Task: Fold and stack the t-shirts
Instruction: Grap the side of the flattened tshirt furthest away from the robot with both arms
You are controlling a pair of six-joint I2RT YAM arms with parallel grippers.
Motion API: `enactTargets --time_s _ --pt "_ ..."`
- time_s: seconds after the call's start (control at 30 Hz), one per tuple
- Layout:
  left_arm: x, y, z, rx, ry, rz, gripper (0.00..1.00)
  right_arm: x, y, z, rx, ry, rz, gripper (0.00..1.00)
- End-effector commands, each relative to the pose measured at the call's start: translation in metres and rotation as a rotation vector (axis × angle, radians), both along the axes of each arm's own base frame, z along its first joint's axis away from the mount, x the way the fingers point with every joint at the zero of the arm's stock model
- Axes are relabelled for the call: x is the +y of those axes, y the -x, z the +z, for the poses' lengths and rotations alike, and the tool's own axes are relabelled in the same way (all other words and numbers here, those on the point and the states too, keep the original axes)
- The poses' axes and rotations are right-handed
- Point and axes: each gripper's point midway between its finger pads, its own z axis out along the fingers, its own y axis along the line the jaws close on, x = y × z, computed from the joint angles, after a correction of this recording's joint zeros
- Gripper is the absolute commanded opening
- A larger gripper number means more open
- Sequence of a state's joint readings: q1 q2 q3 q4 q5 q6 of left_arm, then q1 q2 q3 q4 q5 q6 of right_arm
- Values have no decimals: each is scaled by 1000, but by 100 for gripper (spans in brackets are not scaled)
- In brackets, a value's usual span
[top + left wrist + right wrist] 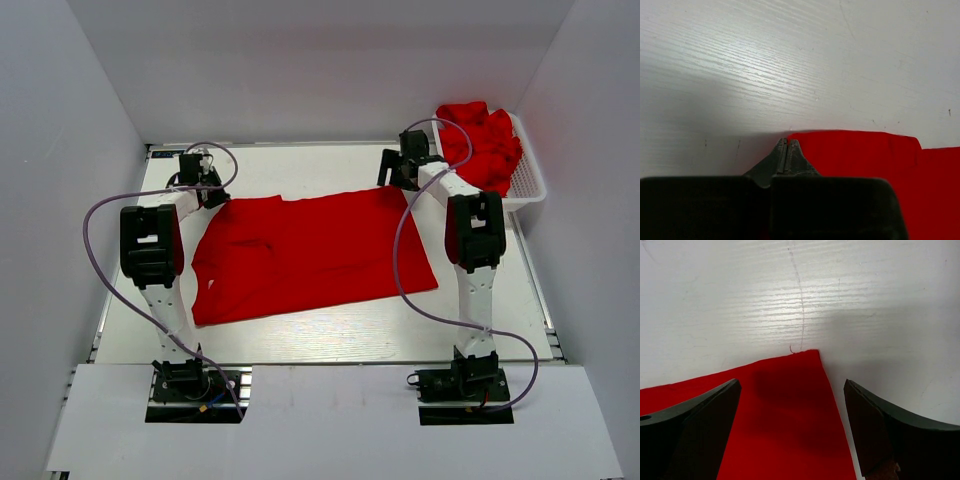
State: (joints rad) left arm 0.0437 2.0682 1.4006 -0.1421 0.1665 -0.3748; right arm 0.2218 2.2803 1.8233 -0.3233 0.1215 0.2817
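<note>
The overhead view is bright and even, lit from above; the white walls and table come close to washing out. Only faint, soft shadows lie under the arms. The shirt is a saturated red with little fold detail. In the left wrist view, glare sits at upper centre and a grey shadow spreads at left and ahead of the left gripper, whose body is a dark, soft mass along the bottom. In the right wrist view, a glare band crosses the upper middle, a shadow darkens the shirt at centre, and the right gripper is near-black and slightly out of focus.
</note>
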Motion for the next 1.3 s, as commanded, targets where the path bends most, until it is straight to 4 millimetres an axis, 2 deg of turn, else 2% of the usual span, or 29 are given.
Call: enactTargets --time_s 0.0,0.1,0.17,0.27,0.37,0.43,0.6,0.67,0.77,0.8,0.83,0.9,0.97,1.03,1.07,1.1,1.2,1.23,1.27 --pt "-4 -5 42 -96 5 -28 0 -5 -8 3 -11 -1 -28 90" --pt "-4 -5 42 -97 -2 -34 0 -4 -6 -1 -3 -3 -35 84" --pt "-6 -4 43 -97 5 -42 0 -6 -3 -8 9 0 -49 71" --pt "-6 -4 43 -97 5 -42 0 -6 -5 -9 2 -1 -47 65" --pt "-10 -4 43 -99 -2 -58 0 -6 -8 -13 0 -1 -52 66" --pt "-12 -4 43 -99 4 -65 0 -6 -8 -17 10 -3 -71 72" --pt "-12 -4 43 -99 4 -65 0 -6 -10 -22 16 -9 -85 72" --pt "-12 -4 43 -99 4 -65 0 -4 -11 -25 21 -12 -86 64" --pt "-12 -4 43 -99 4 -65 0 -6 -10 -28 27 -6 -81 33" --pt "-12 -4 43 -99 4 -65 0 -5 -8 -29 31 -3 -79 17" --pt "-12 -5 44 -108 3 -65 0 -5 -9 -29 24 0 -71 12" --pt "-14 -5 45 -109 11 -74 0 -2 -11 -22 9 4 -55 0" --pt "-16 -5 45 -110 19 -84 0 -2 -15 -17 -15 0 -50 0" --pt "-17 -14 60 -148 17 -99 0 -3 -23 -2 -61 1 -44 0" --pt "-17 -14 57 -135 19 -99 0 -2 -25 4 -77 5 -40 0" --pt "-18 -20 67 -162 15 -112 0 -3 -29 15 -107 12 -28 0" --pt "-18 -25 77 -181 7 -118 0 -6 -39 44 -179 13 -25 0" --pt "-19 -31 90 -213 4 -136 0 -6 -41 55 -208 20 -25 0" --pt "-21 -31 93 -210 10 -143 0 -8 -42 65 -232 22 -34 0"
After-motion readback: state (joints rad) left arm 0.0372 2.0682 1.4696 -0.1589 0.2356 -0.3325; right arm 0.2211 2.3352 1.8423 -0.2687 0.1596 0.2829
